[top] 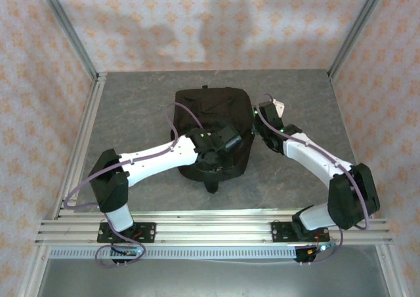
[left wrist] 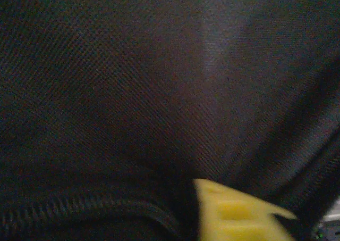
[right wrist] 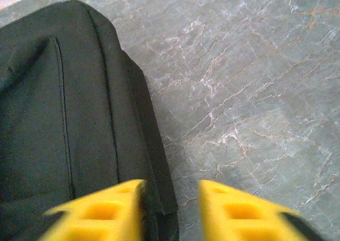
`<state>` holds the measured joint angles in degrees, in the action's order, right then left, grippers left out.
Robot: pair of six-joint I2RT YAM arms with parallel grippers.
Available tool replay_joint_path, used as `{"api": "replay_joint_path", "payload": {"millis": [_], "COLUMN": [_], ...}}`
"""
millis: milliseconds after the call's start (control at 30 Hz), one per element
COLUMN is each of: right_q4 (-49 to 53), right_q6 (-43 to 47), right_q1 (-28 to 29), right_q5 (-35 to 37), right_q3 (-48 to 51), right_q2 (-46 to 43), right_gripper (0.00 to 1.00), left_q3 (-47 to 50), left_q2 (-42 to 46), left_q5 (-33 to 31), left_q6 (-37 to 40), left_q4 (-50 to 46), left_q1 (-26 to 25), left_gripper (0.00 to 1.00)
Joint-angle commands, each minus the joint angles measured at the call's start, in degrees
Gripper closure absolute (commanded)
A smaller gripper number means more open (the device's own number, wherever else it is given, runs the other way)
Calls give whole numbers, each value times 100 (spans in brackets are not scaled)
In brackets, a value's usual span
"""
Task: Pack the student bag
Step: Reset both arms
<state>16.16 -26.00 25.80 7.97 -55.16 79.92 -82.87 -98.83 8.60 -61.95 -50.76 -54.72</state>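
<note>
Right up against the right wrist lens, two yellow fingers (right wrist: 95,214) of the right gripper (right wrist: 170,214) stand parted, a clear gap between them; they straddle the side edge of the student bag (right wrist: 64,102) without pinching it, with a sliver of grey table (right wrist: 255,92) showing between the fabric and the right-hand finger. In the left wrist view, one blurred yellow finger (left wrist: 234,214) pokes up from the bottom edge, hard against black weave; its partner is cut off, so I cannot tell whether the left gripper (top: 220,151) is wide, narrow or holding cloth. From above, the bag lies flat in the middle of the table, the left arm reaching across its lower half and the right arm tucked in at its right edge. As for progress, my read is that both arms are working the bag itself rather than carrying anything to it; whether it is already filled or waiting to be filled, I cannot say, because the inside is hidden. A zip line (left wrist: 79,206) runs along the lower left of the left wrist view; it is too dark and soft to tell whether it is open or closed. The left arm also covers much of the bag's front in the overhead view.
</note>
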Motion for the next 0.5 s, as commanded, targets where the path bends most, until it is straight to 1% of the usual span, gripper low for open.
{"api": "replay_joint_path", "payload": {"millis": [0, 33, 67, 100, 133, 167, 233, 267, 300, 333, 400, 433, 467], "right_q4": [81, 74, 99, 175, 225, 252, 126, 40, 48, 124, 419, 512, 588], "right_q6": [229, 340, 452, 552, 640, 785, 1328, 1679, 1936, 2019, 1856, 1766, 1628], "right_q1": [-40, -40, -40, -40, -35, -31, -31, -19, -10, 3, 4, 4, 4], "right_q5": [100, 10, -92, -144, -170, -221, -608, -908, -921, -719, 152, 557, 948], "right_q3": [-56, -61, -86, -149, -191, -230, -267, -295, -375, -470, -779, -904, -1025], "right_q2": [-525, -664, -812, -959, -1101, -1179, -1603, -1726, -1815, -1862, -1869, -1841, -1801], "right_gripper": [13, 0, 0, 0, 0, 1, 1, 1, 1, 1, 1, 1, 1], "left_q3": [-175, -60, 101, 251, 336, 332, 158, 140, 144, 155, 311, 441, 650], "left_q2": [265, 419, 623, 815, 988, 1162, 1542, 1826, 2119, 2357, 2800, 2934, 3039], "left_q5": [-272, -257, -218, -159, -104, -122, -642, -1127, -1672, -2208, -3518, -4338, -5425], "left_q6": [290, 386, 506, 668, 857, 1147, 1905, 2260, 2643, 2951, 3779, 4012, 4105], "left_q4": [-366, -187, 95, 402, 639, 768, 766, 783, 834, 885, 1195, 1411, 1733], "left_q1": [9, 11, 7, 5, 12, 14, 5, 20, 51, 75, 167, 168, 186], "left_gripper": [39, 35, 24, 6, 0, 0, 0, 0, 0, 0, 0, 0, 0]}}
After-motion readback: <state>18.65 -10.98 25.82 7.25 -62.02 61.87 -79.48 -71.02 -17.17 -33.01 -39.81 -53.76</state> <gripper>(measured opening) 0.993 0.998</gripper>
